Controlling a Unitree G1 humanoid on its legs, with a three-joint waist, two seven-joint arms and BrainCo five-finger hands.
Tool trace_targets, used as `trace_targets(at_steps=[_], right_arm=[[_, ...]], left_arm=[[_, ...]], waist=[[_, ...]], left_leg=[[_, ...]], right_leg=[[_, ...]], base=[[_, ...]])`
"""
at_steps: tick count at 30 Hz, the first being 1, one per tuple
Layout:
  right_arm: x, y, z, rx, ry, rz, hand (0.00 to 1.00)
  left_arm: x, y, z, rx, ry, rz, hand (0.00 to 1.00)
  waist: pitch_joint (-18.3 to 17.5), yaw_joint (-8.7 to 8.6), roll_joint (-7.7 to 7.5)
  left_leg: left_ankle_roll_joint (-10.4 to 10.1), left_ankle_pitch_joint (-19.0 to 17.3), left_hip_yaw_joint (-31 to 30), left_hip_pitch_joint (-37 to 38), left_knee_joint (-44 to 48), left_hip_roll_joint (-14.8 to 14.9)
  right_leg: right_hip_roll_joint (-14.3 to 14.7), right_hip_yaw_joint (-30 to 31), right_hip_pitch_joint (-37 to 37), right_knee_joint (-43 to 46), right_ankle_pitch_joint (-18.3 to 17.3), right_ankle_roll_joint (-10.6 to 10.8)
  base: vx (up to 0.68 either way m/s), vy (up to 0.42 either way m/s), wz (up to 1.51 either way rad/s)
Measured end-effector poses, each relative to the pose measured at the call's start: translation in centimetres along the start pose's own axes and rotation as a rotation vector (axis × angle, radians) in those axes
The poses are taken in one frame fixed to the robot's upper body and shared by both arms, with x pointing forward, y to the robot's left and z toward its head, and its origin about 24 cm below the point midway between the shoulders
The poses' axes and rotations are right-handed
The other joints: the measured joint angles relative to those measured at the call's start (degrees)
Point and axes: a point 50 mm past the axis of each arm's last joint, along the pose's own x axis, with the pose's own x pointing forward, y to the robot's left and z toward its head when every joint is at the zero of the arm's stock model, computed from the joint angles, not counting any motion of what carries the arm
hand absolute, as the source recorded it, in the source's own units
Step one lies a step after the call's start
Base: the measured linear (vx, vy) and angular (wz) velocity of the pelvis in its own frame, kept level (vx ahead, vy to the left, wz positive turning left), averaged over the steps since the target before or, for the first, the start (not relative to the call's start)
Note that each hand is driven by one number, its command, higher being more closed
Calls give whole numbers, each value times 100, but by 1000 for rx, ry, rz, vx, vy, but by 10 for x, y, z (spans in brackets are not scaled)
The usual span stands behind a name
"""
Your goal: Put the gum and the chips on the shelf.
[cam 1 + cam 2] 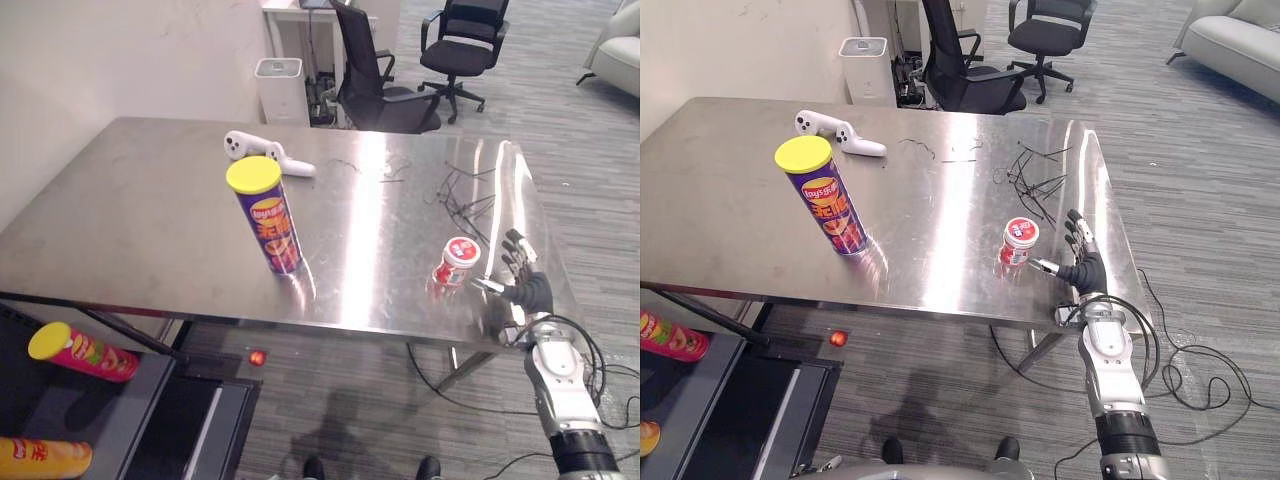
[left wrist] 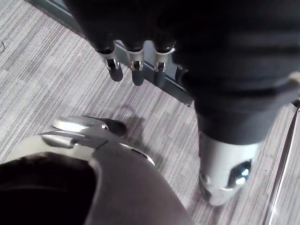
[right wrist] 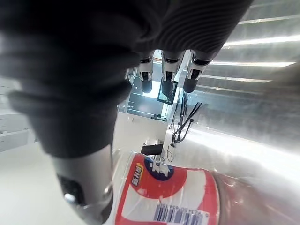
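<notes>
A small red and white gum tub [image 1: 456, 262] stands upright near the table's right front edge. My right hand [image 1: 528, 292] is just to its right, open, fingers straight and thumb pointing at the tub without touching it. In the right wrist view the gum tub [image 3: 173, 194] sits close by the thumb [image 3: 84, 187]. A tall purple chips can [image 1: 265, 215] with a yellow lid stands upright mid-table, far to the left of that hand. My left hand [image 2: 136, 28] hangs low over the carpet, fingers [image 2: 133, 65] relaxed and holding nothing.
A dark shelf [image 1: 150, 385] sits low at the front left, holding a red chips can [image 1: 85, 352] and an orange can [image 1: 40, 458]. A white controller [image 1: 265, 152] and loose black wires [image 1: 465, 195] lie on the steel table [image 1: 120, 230]. Office chairs [image 1: 385, 75] stand behind.
</notes>
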Motion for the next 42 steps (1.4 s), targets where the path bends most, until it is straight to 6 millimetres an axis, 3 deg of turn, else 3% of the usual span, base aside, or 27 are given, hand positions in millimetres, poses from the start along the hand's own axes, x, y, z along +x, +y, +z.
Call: trace_targets(at_steps=[20,21,42], right_arm=[[29,20,10,-13,-32,84,0],[29,20,10,-13,-31,87,100],[35,32,16,-42,-60,131,100]], left_arm=[[1,-3,7,-14,-26,-8,0],[1,-3,8,-14,-27,-9,0],[2,-5,13,-13,-50,-15,0]], waist=[[343,148,-20],[346,156,-20],[468,190,-17]], left_leg=[[23,186,-320,-123,-123,-63],[24,197,-330,-125,-138,-67],[25,246,-397,-90,-219,-73]], right_leg=[[-38,-250,20,0,-12,-22],[-41,-260,19,0,-12,-22],[-38,-299,61,-1,-12,-22]], base=[[-8,-3,8],[-6,0,6],[1,-1,1]])
